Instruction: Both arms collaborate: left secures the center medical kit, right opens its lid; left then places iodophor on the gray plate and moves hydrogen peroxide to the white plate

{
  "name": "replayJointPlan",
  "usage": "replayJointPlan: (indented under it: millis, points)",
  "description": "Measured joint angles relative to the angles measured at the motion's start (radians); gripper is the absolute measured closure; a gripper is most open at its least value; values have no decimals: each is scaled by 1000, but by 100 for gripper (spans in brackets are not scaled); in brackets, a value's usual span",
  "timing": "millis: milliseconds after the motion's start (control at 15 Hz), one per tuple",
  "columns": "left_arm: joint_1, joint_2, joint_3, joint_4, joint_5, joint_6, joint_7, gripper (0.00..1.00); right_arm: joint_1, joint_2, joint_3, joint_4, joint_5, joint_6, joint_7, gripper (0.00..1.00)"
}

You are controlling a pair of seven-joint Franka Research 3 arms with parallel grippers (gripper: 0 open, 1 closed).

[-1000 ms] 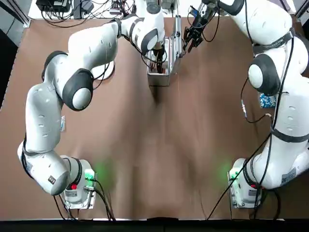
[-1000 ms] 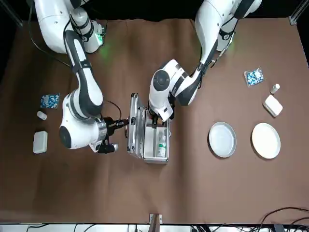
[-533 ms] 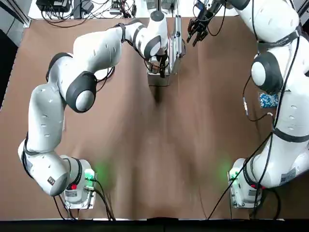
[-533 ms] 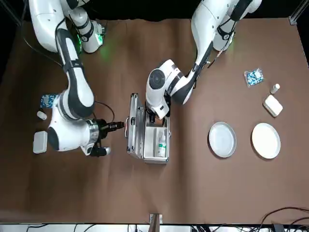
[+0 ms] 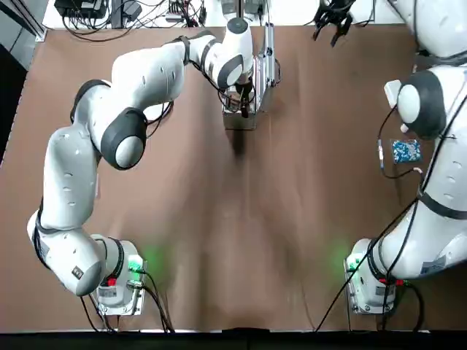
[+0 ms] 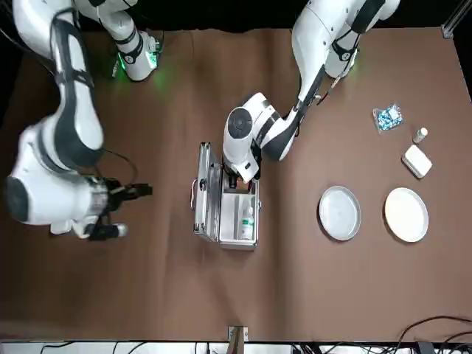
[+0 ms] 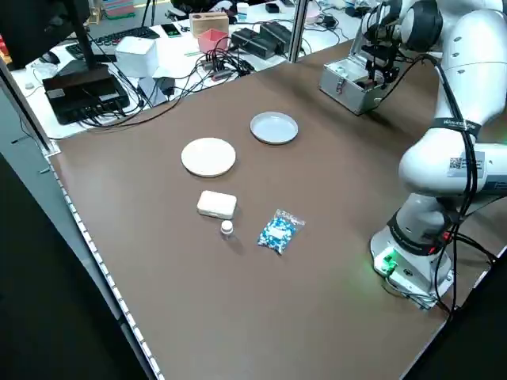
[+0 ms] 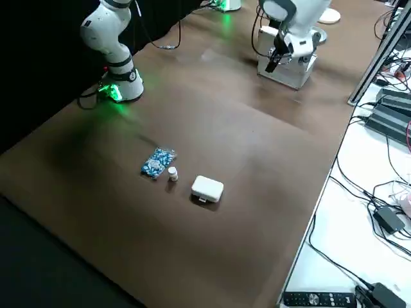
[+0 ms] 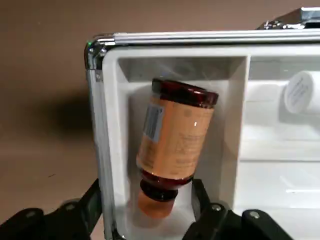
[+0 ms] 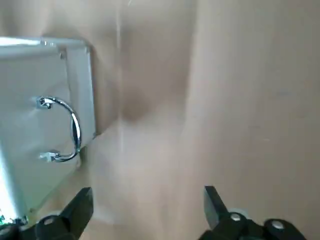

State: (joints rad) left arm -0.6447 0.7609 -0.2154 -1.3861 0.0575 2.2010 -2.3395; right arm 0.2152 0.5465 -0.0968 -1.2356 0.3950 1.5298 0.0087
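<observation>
- The medical kit point(image 6: 225, 203) sits at the table's centre with the lid point(image 6: 201, 188) standing upright on the side nearer the right arm, so the compartments are exposed for picking.
- The left gripper point(image 9: 145, 210) hangs directly over the kit's end compartment, fingers spread wide to either side of the iodophor point(image 9: 172, 145); nothing is gripped yet, and the spread looks chosen to straddle the bottle's body.
- The iodophor lies on its side in that compartment, reddish cap toward the fingers.
- A pale bottle point(image 6: 246, 217) lies in the next compartment; it is probably the hydrogen peroxide, though its cap colour is hard to make out.
- The right gripper point(image 10: 145, 210) is well clear of the kit beyond the lid's handle point(image 10: 65, 130), fingers wide and empty, leaving the left arm room to work.
- The gray plate point(image 6: 339, 213) and the white plate point(image 6: 406, 214) wait side by side on the left arm's side, both bare.
</observation>
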Motion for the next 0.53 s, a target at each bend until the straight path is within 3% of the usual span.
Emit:
replayJointPlan:
  millis: [200, 267, 333, 533]
  points:
    - [0, 1, 0, 0, 0, -1, -3, 26, -50, -96, -2, 9, -106, -21, -5, 1]
    - [1, 1, 0, 0, 0, -4, -10, 29, -70, -158, -2, 9, -238, -34, -28, 1]
    - [0, 0, -1, 0, -2, -10, -14, 34, -73, -182, -3, 9, -305, -37, -55, 1]
    - [1, 0, 0, 0, -4, -15, -46, 36, -94, -222, -3, 8, -356, -38, -104, 1]
